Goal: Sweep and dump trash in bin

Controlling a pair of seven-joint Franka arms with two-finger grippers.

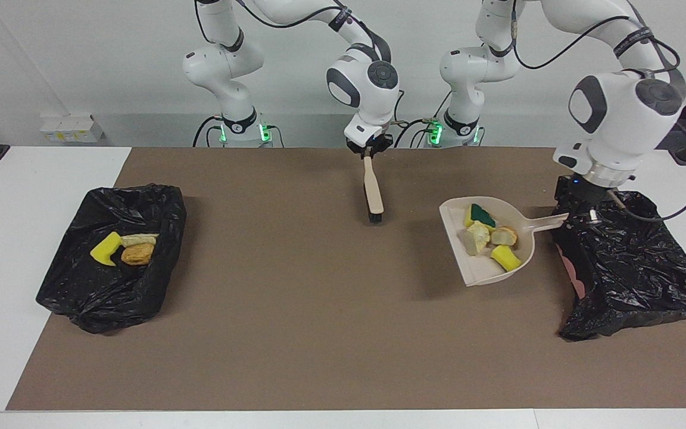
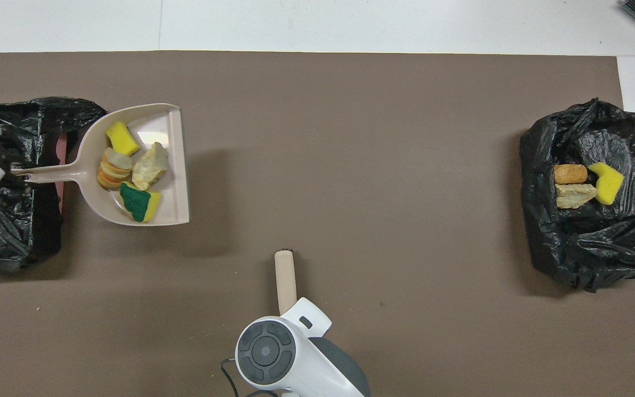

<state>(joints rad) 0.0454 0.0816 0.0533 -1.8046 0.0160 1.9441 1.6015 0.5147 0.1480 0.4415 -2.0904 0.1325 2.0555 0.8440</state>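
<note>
Trash in the dustpan: you have four scraps lying in the dustpan, yellow-and-green sponge pieces and pale crumbly lumps.
Trash in the bag: three more scraps sit on the black bag at the right arm's end of the table.
Dustpan: your left gripper is clamped on its handle, holding the pan just beside the other black bag at the left arm's end.
Brush: the brush hangs bristles-down over the brown mat, mid-table.
Right gripper: your right gripper has its fingers closed on the brush handle.
</note>
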